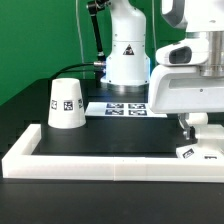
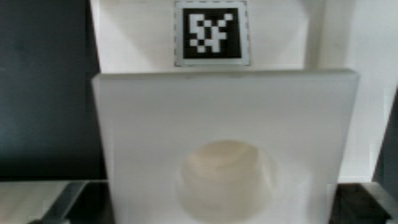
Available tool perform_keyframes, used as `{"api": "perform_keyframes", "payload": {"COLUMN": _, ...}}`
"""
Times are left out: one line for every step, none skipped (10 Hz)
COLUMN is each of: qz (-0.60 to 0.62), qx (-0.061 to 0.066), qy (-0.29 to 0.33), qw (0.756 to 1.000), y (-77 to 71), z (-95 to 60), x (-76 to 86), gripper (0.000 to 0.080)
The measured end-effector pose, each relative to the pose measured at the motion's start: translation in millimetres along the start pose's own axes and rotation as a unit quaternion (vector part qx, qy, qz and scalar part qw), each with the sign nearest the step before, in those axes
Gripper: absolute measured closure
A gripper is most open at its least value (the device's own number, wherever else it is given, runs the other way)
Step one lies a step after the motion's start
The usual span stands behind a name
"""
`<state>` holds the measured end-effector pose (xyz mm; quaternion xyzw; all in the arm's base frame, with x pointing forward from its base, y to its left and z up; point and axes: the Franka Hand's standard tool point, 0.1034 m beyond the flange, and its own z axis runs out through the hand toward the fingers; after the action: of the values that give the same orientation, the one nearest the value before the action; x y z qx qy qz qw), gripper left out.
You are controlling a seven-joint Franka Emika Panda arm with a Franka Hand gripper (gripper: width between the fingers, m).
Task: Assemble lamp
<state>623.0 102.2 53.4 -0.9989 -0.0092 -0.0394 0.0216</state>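
Note:
The white lamp base (image 1: 207,152) lies flat on the black table at the exterior view's right, by the front bar, with square tags on its edge. My gripper (image 1: 191,130) reaches down onto it. In the wrist view the base (image 2: 160,110) fills the space between my two dark fingers (image 2: 61,203), which press on its two sides, so my gripper (image 2: 217,207) is shut on it. A blurred oval (image 2: 231,178) shows in the base's middle; I cannot tell whether it is socket or bulb. The cone shade (image 1: 66,103) stands at the exterior view's left, apart from the gripper.
The long white bar frame (image 1: 100,165) runs along the front and up the exterior view's left side. The marker board (image 1: 124,108) lies behind, in front of the arm's white pedestal (image 1: 127,60). A green wall is at the back.

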Motion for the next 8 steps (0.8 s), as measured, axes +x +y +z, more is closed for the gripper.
{"api": "perform_keyframes", "payload": {"qz": -0.008, "qx": 0.0, "qy": 0.0, "qw": 1.0, "y": 0.0, "z": -1.0, "x": -1.9, "gripper": 0.0217}}
{"api": "perform_keyframes", "payload": {"qz": -0.01, "qx": 0.0, "qy": 0.0, "qw": 1.0, "y": -1.5, "z": -2.4, "x": -3.0, "gripper": 0.0124}}
{"api": "perform_keyframes", "payload": {"qz": -0.015, "qx": 0.001, "qy": 0.001, "qw": 1.0, "y": -2.9, "z": -4.5, "x": -4.5, "gripper": 0.0124}}
{"api": "perform_keyframes", "payload": {"qz": -0.018, "qx": 0.001, "qy": 0.0, "qw": 1.0, "y": -5.6, "z": -8.9, "x": -9.7, "gripper": 0.0105}}
{"api": "perform_keyframes", "payload": {"qz": -0.022, "qx": 0.002, "qy": -0.001, "qw": 1.0, "y": -8.0, "z": -15.1, "x": -17.6, "gripper": 0.0101}}
{"api": "perform_keyframes", "payload": {"qz": -0.025, "qx": 0.002, "qy": 0.0, "qw": 1.0, "y": -8.4, "z": -20.7, "x": -25.1, "gripper": 0.0101}}
{"api": "perform_keyframes", "payload": {"qz": -0.031, "qx": 0.002, "qy": -0.001, "qw": 1.0, "y": -8.2, "z": -26.2, "x": -35.5, "gripper": 0.0101}}
{"api": "perform_keyframes", "payload": {"qz": -0.035, "qx": 0.001, "qy": -0.004, "qw": 0.999, "y": -8.3, "z": -34.8, "x": -49.3, "gripper": 0.0101}}
